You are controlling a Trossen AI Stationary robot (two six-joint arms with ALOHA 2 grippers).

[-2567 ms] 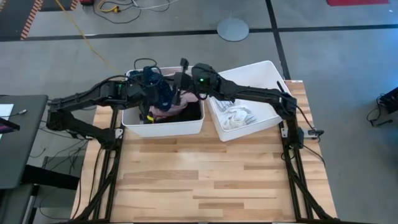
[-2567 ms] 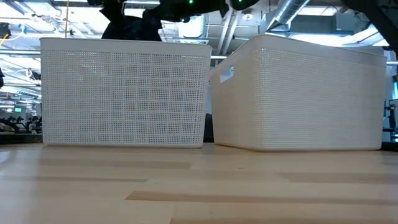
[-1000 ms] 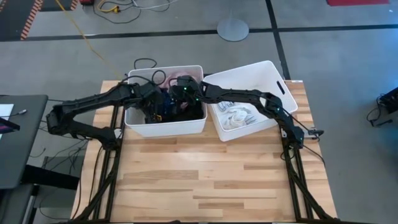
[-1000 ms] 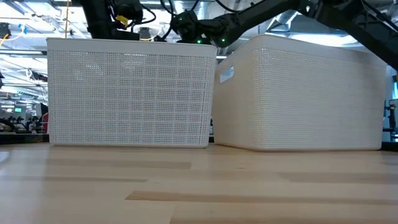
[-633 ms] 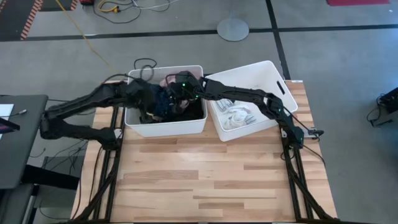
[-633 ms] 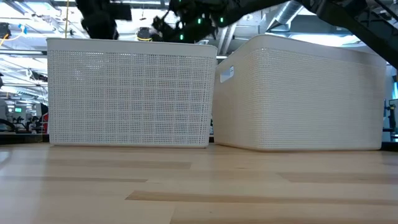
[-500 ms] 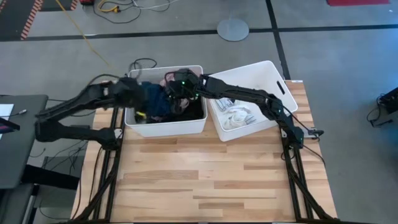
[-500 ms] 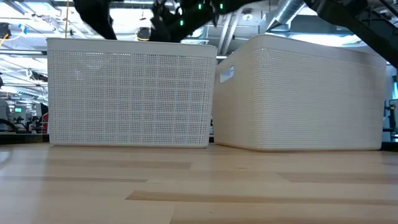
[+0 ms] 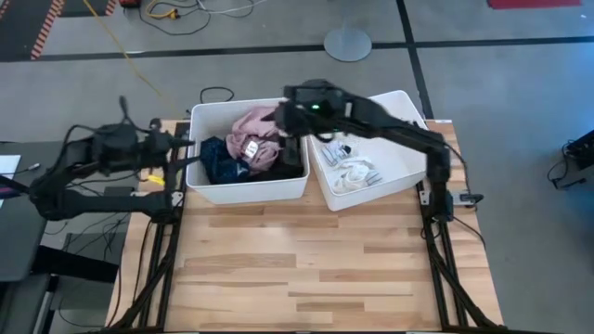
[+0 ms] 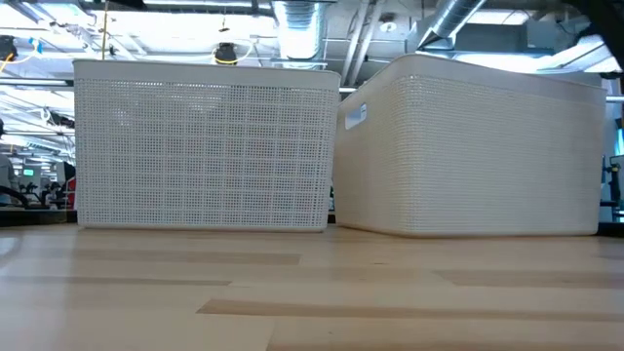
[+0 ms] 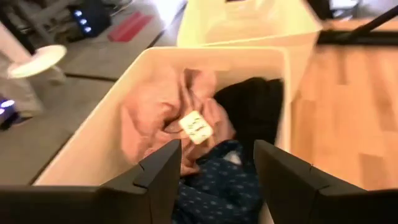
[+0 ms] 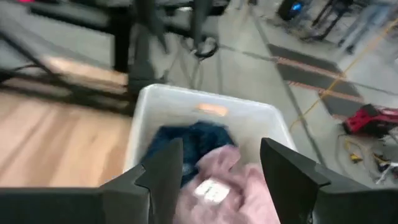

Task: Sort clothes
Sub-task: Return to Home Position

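The clothes lie in two white bins. The left bin (image 9: 246,190) holds a pink garment (image 9: 255,125) with a white tag, a dark navy patterned one (image 9: 218,160) and a black one (image 9: 283,160). The right bin (image 9: 371,193) holds white and grey socks (image 9: 353,172). My left gripper (image 9: 181,150) is level outside the left bin's left wall, open and empty (image 11: 217,180). My right gripper (image 9: 283,116) hangs above that bin's far right corner, open and empty (image 12: 221,180). The low view shows only the two bins' walls.
Both bins stand at the table's far edge, the right one turned slightly askew. Bare wooden tabletop (image 9: 306,269) stretches from the bins to the near edge. Beyond the far edge are a round floor stand base (image 9: 348,42) and cables.
My left gripper has drawn out of the left bin toward the table's left edge. My right gripper has risen out of the same bin and shifted toward its far right corner. The pink, navy and black garments now lie uncovered in the bin.
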